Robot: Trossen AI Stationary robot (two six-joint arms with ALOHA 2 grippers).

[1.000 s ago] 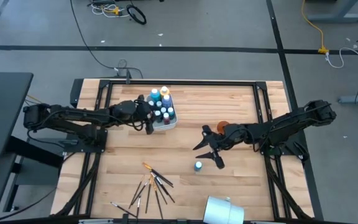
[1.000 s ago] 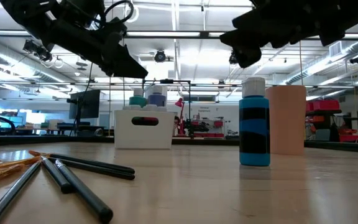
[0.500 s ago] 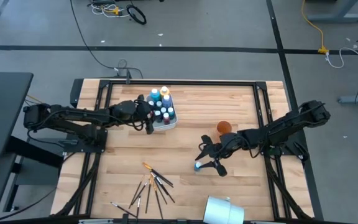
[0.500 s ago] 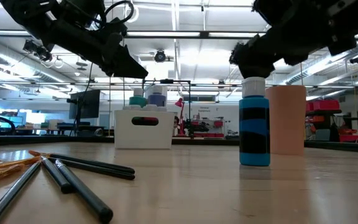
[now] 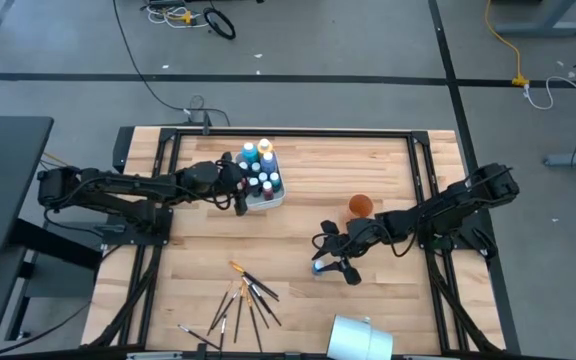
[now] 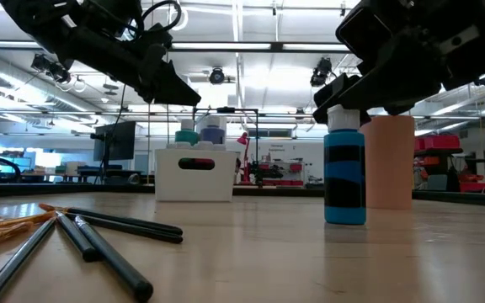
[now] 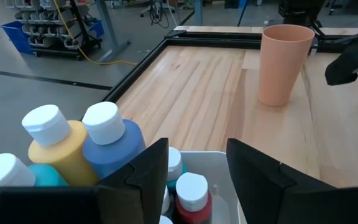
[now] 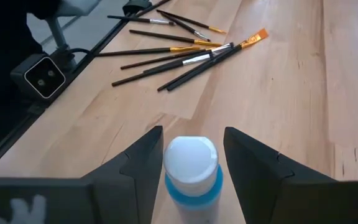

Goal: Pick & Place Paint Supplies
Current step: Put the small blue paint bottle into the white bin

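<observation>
Right gripper (image 5: 325,262) hung low over the middle of the table (image 5: 298,230), its two fingers (image 8: 253,163) partly open on either side of the white cap of a lone blue paint bottle (image 6: 344,175); whether they touched it could not be told. That bottle stood upright on the wood, near a peach cup (image 5: 360,205). Left gripper (image 5: 242,196) hovered at the edge of a white box (image 6: 194,175) crowded with paint bottles (image 7: 82,146), fingers apart and holding nothing. Dark-handled brushes (image 5: 246,300) lay scattered toward the table's front edge, well apart from both arms.
</observation>
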